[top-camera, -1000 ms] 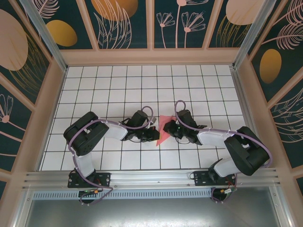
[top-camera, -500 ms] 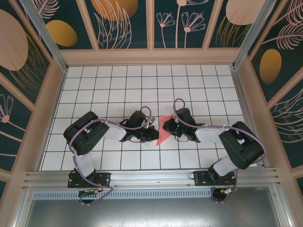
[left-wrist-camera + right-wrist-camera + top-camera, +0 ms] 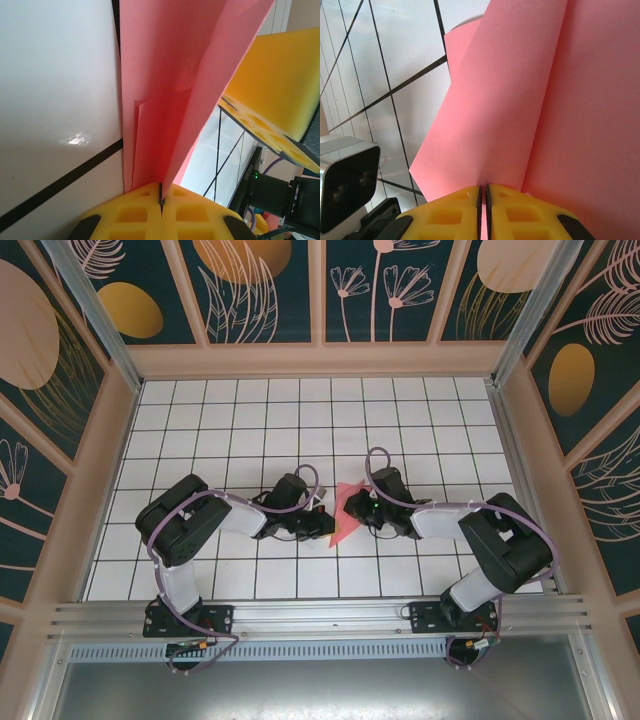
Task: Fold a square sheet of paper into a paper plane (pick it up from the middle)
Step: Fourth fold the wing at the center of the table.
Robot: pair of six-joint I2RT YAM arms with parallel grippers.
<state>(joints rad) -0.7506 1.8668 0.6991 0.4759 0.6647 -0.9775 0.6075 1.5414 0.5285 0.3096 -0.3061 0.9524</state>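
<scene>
The square sheet of paper (image 3: 343, 516) is a creased salmon-pink wedge held just above the white grid table, between my two grippers. My left gripper (image 3: 322, 524) reaches in from the left and is shut on the paper's left edge. In the left wrist view its yellow pads (image 3: 161, 206) pinch the folded layers of paper (image 3: 165, 75), which fan away from them. My right gripper (image 3: 353, 508) comes from the right and is shut on the opposite side. In the right wrist view its pads (image 3: 482, 194) clamp a flat flap of paper (image 3: 530, 100).
The white grid table (image 3: 300, 430) is walled by wooden rails on three sides. The right gripper's yellow pad (image 3: 280, 85) hangs close beside the paper in the left wrist view. The left wrist camera (image 3: 345, 185) sits at the lower left of the right wrist view.
The right arm's elbow has swung a little to the left and inward. Both grippers stay shut on the paper, which has hardly moved.
</scene>
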